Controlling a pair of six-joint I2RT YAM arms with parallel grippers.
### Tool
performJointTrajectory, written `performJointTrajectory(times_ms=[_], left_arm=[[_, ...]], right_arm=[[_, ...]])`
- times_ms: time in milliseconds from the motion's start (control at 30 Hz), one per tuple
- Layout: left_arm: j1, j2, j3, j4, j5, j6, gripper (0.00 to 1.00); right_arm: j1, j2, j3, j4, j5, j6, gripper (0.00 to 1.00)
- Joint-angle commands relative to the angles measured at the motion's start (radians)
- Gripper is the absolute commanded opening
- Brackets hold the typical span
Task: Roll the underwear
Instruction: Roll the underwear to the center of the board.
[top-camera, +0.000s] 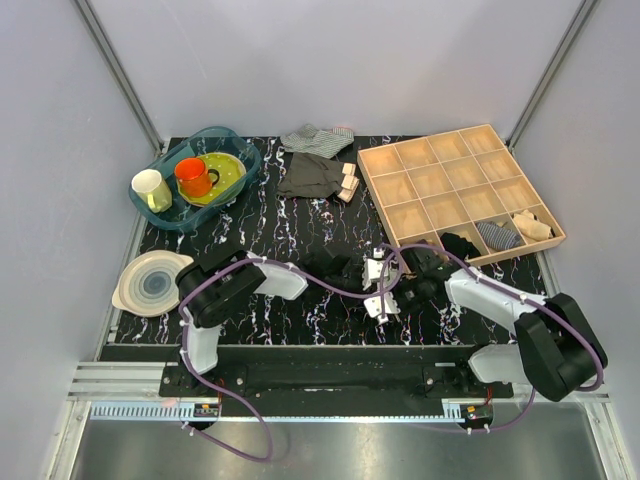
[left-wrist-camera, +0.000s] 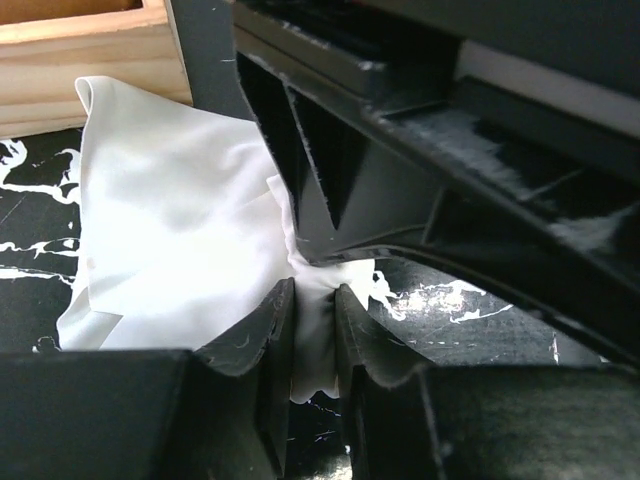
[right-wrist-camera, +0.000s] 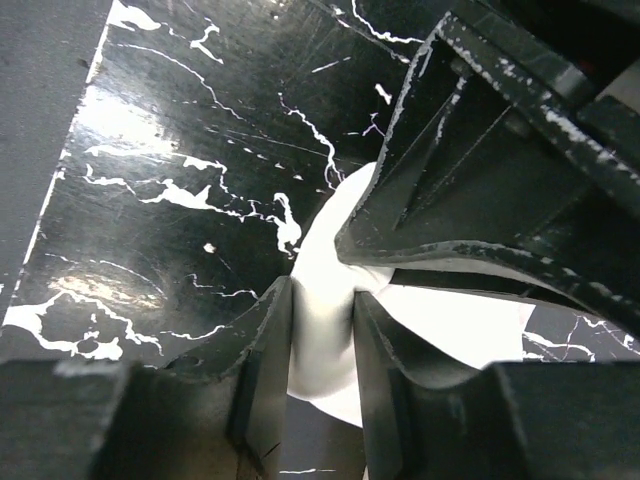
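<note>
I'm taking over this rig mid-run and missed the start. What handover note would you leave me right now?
Left gripper: shut on the underwear, pinching a bunched fold.
Right gripper: opening around the same fold, tip to tip with the left one.
Underwear: lies on the dark marbled table, its loose part spread beside the wooden tray.
Done: the left pinch is made.
Left: the edge is only partly rolled, so the rest of the rolling is to do.

The underwear (left-wrist-camera: 170, 230) lies on the table (left-wrist-camera: 25, 210), before the tray (left-wrist-camera: 80, 55).
</note>
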Motion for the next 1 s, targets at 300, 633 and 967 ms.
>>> performJointTrajectory(times_ms=[300, 633, 967], left_arm=[[0.02, 0.017, -0.089, -0.21, -0.2, -0.094, 0.16], [0.068, 0.011, -0.069, -0.391, -0.137, -0.16, 0.12], [0.083, 0.033, -0.025, -0.456, -0.051, -0.193, 0.11]], right_arm=[[0.016, -0.121, -0.006, -0.107, -0.01, 0.115, 0.56], [-0.03, -0.195, 0.048, -0.177, -0.024, 0.21, 0.59], [-0.079, -0.235, 0.149, -0.307, -0.093, 0.269, 0.59]])
